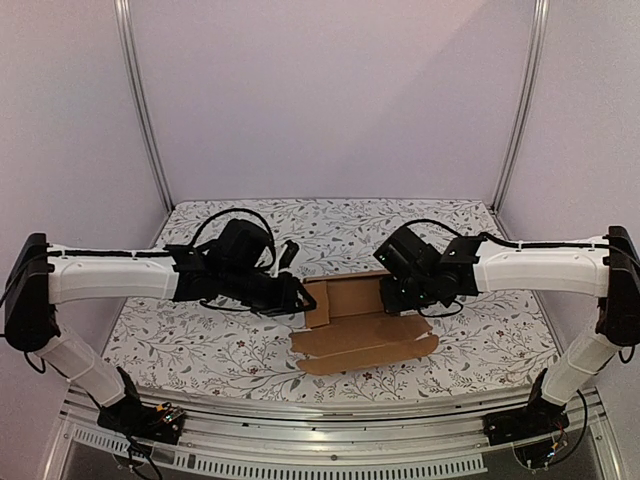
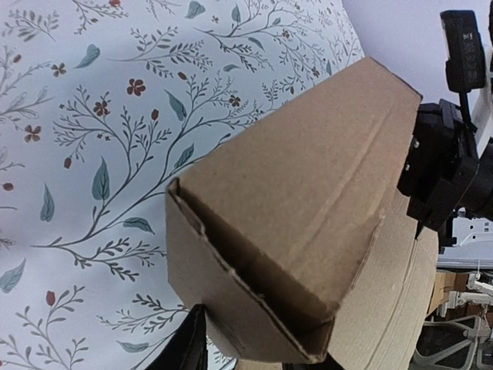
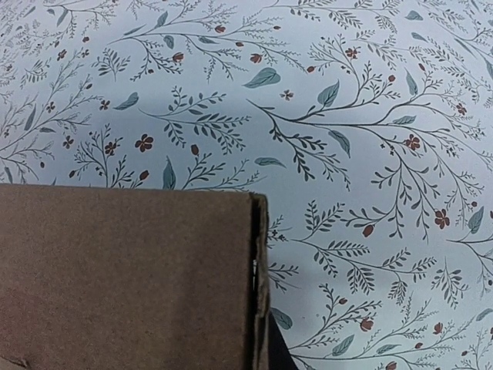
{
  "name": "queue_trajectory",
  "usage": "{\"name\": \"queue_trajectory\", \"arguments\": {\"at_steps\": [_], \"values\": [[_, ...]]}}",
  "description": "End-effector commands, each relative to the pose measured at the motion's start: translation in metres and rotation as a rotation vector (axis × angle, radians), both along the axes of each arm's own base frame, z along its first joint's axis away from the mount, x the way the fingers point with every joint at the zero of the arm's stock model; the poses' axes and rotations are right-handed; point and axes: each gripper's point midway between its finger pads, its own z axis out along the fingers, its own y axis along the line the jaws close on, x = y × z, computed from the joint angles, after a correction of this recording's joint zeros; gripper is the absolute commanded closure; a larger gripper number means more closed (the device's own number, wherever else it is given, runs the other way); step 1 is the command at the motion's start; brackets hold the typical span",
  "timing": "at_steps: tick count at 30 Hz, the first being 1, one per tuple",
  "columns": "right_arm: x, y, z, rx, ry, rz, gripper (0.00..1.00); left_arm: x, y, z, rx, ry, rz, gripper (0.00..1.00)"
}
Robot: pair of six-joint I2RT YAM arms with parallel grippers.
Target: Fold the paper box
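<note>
Cardboard of the paper box (image 1: 355,325) sits gripped at both ends: left gripper (image 1: 296,296) half-parted on its left wall, right gripper (image 1: 392,290) clenched on its right wall. Bare bench (image 1: 200,345) surrounds it.

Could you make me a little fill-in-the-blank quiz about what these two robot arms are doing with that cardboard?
1. The paper box is made of plain brown ____.
2. It rests on a table whose cover carries a ____ pattern.
3. The left hand is at the box's left end and the right hand at its ____ end.
4. Toward the arm bases, a long flap lies ____ on the table.

Missing words: cardboard; floral; right; flat
</note>
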Motion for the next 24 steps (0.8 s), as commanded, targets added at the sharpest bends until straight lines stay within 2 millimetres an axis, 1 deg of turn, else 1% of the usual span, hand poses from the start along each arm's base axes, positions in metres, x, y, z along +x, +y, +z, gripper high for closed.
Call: {"name": "queue_trajectory", "arguments": {"at_steps": [1,4,9,12,15,19,22,24], "values": [[-0.001,0.003,0.007,0.01,-0.018,-0.009,1.0,0.01,-0.015,0.014,-0.018,-0.041,0.015,0.68],[-0.001,0.003,0.007,0.006,-0.026,-0.019,1.0,0.016,-0.017,0.013,0.006,-0.05,0.038,0.68],[-0.003,0.003,0.006,0.008,-0.023,-0.032,1.0,0.027,-0.012,0.005,0.089,-0.052,0.096,0.69],[-0.005,0.006,0.009,0.023,-0.022,-0.03,1.0,0.034,-0.007,-0.003,0.147,-0.049,0.134,0.71],[-0.006,0.01,0.011,0.03,-0.023,-0.021,1.0,0.037,-0.007,-0.009,0.191,-0.038,0.153,0.72],[-0.007,0.02,0.015,0.047,-0.019,-0.008,1.0,0.041,-0.011,-0.013,0.234,-0.032,0.164,0.78],[-0.007,0.023,0.017,0.057,-0.015,-0.005,1.0,0.043,-0.011,-0.018,0.273,-0.024,0.174,0.84],[-0.008,0.026,0.02,0.074,-0.01,-0.005,1.0,0.048,-0.007,-0.02,0.304,-0.035,0.201,0.88]]}}
